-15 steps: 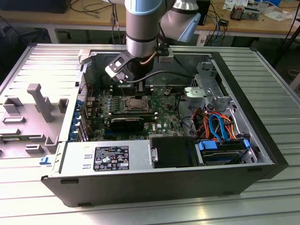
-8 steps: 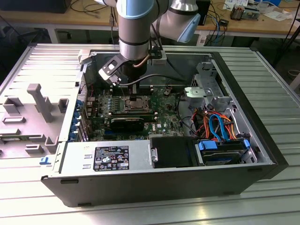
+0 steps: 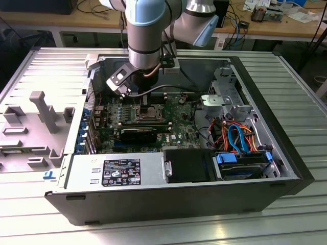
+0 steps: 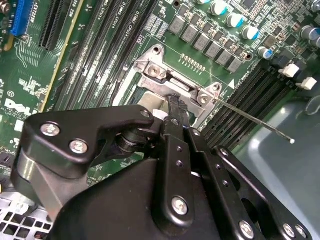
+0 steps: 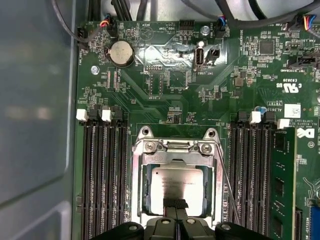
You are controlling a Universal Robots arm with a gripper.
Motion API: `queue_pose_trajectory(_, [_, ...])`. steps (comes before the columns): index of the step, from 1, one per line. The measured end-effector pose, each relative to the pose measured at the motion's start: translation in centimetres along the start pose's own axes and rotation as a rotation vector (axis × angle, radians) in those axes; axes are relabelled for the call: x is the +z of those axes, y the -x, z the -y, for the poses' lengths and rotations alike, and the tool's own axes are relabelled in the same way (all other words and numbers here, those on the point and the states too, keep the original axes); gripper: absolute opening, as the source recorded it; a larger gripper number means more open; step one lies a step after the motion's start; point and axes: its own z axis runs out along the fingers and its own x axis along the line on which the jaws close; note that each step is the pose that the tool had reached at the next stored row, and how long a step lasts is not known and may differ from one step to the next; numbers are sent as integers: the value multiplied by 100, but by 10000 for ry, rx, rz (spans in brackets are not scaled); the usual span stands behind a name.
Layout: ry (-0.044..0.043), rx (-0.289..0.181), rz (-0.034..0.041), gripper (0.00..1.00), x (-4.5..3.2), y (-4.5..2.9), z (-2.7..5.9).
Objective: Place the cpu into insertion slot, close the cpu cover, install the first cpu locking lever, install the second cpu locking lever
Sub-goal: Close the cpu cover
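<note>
Green motherboard (image 5: 165, 100), cpu (image 5: 177, 182) flat, metal top up, closed jaws over it

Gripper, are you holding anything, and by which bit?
No, nothing. The gripper meets one edge of the cpu, which lies flat in its socket, but no clear grip shows.

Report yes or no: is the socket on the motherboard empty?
No: in the first wrist view the cpu lies in the socket, silver-grey top up, with the claw over one edge.
</note>
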Motion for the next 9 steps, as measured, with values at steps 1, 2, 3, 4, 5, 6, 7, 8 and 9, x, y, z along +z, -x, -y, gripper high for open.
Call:
queue_pose_trajectory(1, [0,0,1,11,4,0,1])
queue_pose_trajectory(2, [-1,-2,1,11,11,1,2])
queue_pose_trajectory(3, [-1,-2,2,11,14,1,3])
queue_pose_trajectory(4, [-2,-2,3,11,16,1,3])
queue_pose_trajectory(5, [-2,-1,4,11,17,1,3])
queue_pose_trajectory(6, [-1,-1,3,11,18,1,3])
queue_pose_trajectory(7, [-1,0,1,11,17,1,3])
queue_pose_trajectory(8, [3,0,-3,11,0,1,3])
queue_pose_trajectory(9, [0,0,0,11,-29,0,4])
